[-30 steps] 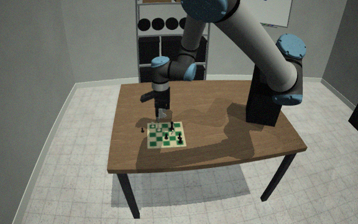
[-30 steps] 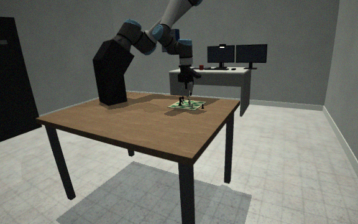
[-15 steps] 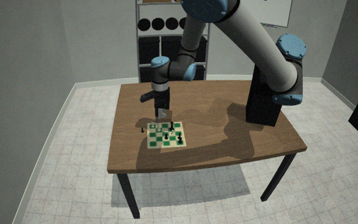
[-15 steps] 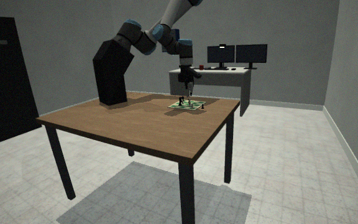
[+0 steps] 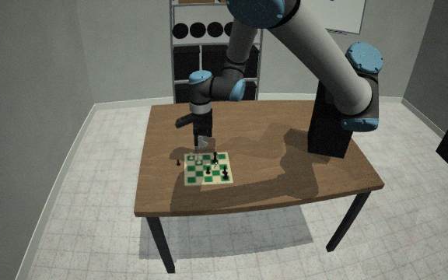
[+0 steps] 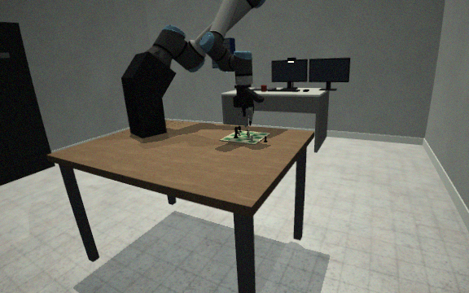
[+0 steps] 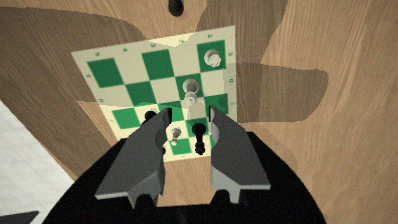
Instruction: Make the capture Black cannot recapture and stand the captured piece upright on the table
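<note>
The green and cream board (image 5: 191,180) (image 7: 125,118) lies on the table. My gripper (image 5: 197,150) (image 6: 249,123) (image 7: 190,108) is partly open and empty, above the board. A white piece (image 5: 199,159) (image 7: 190,86) stands on d2, just ahead of the fingertips in the wrist view. A white piece (image 5: 191,156) (image 7: 213,58) stands on e1. A tall black piece (image 5: 215,157) (image 7: 199,131) stands on b2, a small white pawn (image 5: 216,166) (image 7: 175,133) on b3. A black pawn (image 5: 208,169) (image 7: 150,116) near c4 is partly hidden by the left finger in the wrist view.
A black pawn (image 5: 178,162) (image 6: 265,139) (image 7: 175,7) stands upright on the table beside the e edge. Black shapes (image 5: 225,174) stand at the a5 corner; the fingers mostly hide them in the wrist view. The robot's base (image 5: 329,132) (image 6: 145,102) is at the table's far side.
</note>
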Robot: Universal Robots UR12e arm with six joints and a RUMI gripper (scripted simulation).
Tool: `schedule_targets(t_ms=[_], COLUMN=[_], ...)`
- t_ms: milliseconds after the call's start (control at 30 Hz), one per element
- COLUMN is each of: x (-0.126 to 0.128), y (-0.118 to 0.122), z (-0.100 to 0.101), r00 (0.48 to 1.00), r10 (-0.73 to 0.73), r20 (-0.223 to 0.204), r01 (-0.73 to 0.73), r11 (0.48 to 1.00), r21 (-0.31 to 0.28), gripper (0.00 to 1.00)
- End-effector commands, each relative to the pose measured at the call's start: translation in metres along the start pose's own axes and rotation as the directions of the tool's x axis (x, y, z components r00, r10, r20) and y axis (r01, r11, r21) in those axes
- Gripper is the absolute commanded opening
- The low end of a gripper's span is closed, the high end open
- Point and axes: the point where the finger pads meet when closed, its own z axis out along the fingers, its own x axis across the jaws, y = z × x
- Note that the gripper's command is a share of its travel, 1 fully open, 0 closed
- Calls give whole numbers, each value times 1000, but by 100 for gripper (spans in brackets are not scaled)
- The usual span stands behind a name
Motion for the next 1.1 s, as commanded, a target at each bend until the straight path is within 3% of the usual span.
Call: schedule_targets(t_ms=[0, 733, 1067], x=[-1, -1, -1], y=[-2, -3, -3], z=[0, 4, 25], r00=[1000, 1000, 1000], r10=[-2, -3, -2], r20=[1, 1, 1], r01=[2, 3, 2], r11=[1000, 1000, 1000], r21=[1, 1, 1], gripper=[25, 25, 25])
